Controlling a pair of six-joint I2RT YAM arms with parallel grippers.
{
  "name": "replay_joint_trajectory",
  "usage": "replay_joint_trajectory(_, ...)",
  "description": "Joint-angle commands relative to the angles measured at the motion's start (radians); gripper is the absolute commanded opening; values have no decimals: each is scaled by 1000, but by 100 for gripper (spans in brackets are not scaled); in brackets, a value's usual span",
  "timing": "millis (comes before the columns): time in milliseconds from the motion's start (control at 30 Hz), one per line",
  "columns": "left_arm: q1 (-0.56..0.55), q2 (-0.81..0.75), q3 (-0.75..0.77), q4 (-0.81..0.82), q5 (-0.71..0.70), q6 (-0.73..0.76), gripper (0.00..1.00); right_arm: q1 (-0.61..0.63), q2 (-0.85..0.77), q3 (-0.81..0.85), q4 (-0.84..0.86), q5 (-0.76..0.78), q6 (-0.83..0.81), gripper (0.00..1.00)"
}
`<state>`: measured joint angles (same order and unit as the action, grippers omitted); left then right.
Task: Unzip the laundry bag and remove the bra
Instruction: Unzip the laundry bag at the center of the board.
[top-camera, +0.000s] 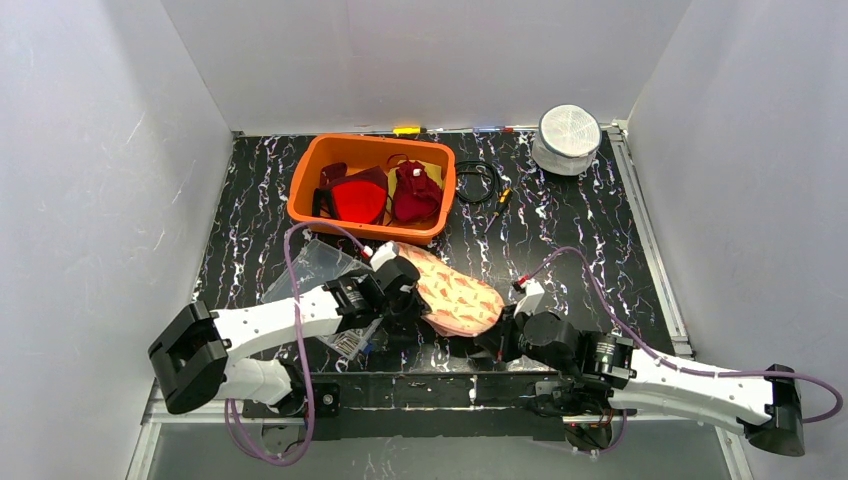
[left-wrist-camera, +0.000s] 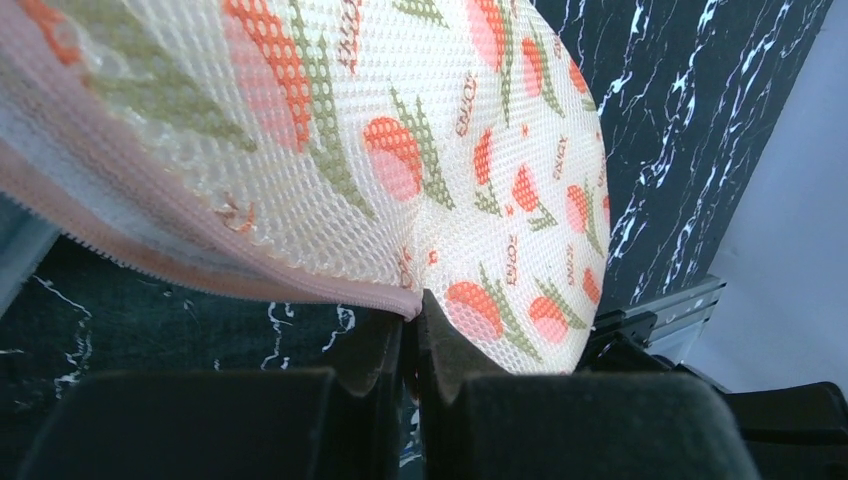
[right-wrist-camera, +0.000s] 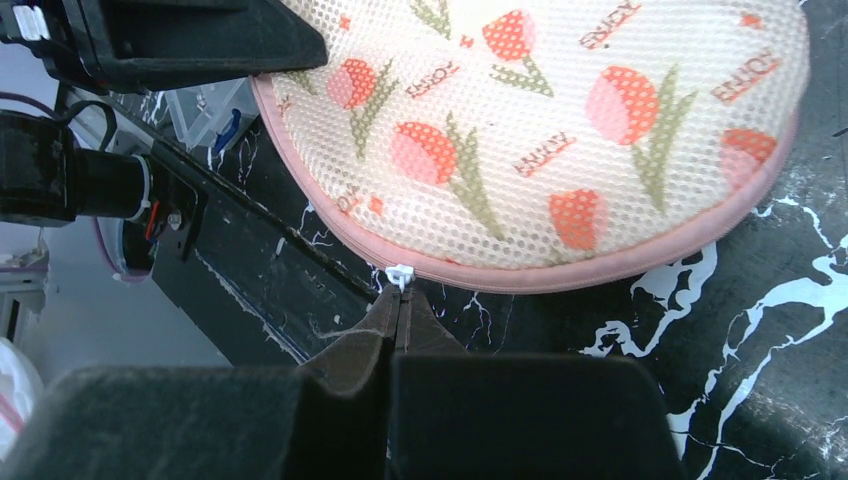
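The laundry bag (top-camera: 458, 293) is a domed mesh pouch printed with orange tulips and edged by a pink zip; it lies near the table's front middle. My left gripper (top-camera: 406, 302) is at its left edge, and in the left wrist view the gripper (left-wrist-camera: 416, 306) is shut on the bag's (left-wrist-camera: 450, 150) pink zip seam. My right gripper (top-camera: 497, 335) is at the bag's near right side. In the right wrist view that gripper (right-wrist-camera: 400, 292) is shut on the white zip pull (right-wrist-camera: 399, 272) at the bag's (right-wrist-camera: 540, 130) rim. The bra is hidden.
An orange basin (top-camera: 300, 200) holding red garments stands behind the bag. A clear plastic box (top-camera: 322, 266) lies under the left arm. A black cable (top-camera: 476, 182) and a white round container (top-camera: 567, 138) sit at the back right. The metal rail (top-camera: 420, 385) runs along the front edge.
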<state>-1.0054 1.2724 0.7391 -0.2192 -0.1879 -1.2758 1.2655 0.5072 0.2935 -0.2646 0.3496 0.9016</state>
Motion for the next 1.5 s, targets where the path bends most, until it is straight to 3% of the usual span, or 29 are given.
replay_joint_trajectory(0, 63, -41, -33, 16, 98, 156, 0, 4, -20, 22, -28, 47, 11, 1)
replay_joint_trajectory(167, 111, -43, -27, -25, 170, 215, 4, 4, 50, -2, 85, -12, -13, 1)
replay_joint_trajectory(300, 110, -110, -60, -27, 227, 197, 44, 4, 124, -2, 185, -53, -36, 1)
replay_joint_trajectory(367, 110, -158, -77, -54, 240, 174, 59, 5, 158, 4, 227, -70, -49, 1)
replay_joint_trajectory(533, 107, -323, -143, -148, 241, 88, 77, 3, 230, 31, 297, -111, -80, 1)
replay_joint_trajectory(733, 25, -432, -234, -68, 247, -70, 83, 3, 315, 40, 411, -165, -96, 1)
replay_joint_trajectory(867, -60, -329, -185, -27, 207, -88, 85, 4, 378, 51, 477, -187, -98, 1)
replay_joint_trajectory(1100, -90, -172, -165, 84, 123, -150, 85, 7, 406, 72, 508, -205, -104, 1)
replay_joint_trajectory(1333, -90, -125, -143, 32, 50, -185, 74, 15, 363, 62, 489, -201, -96, 1)
replay_joint_trajectory(1467, -90, -153, -164, 12, 7, -200, 57, 20, 338, 52, 469, -194, -93, 1)
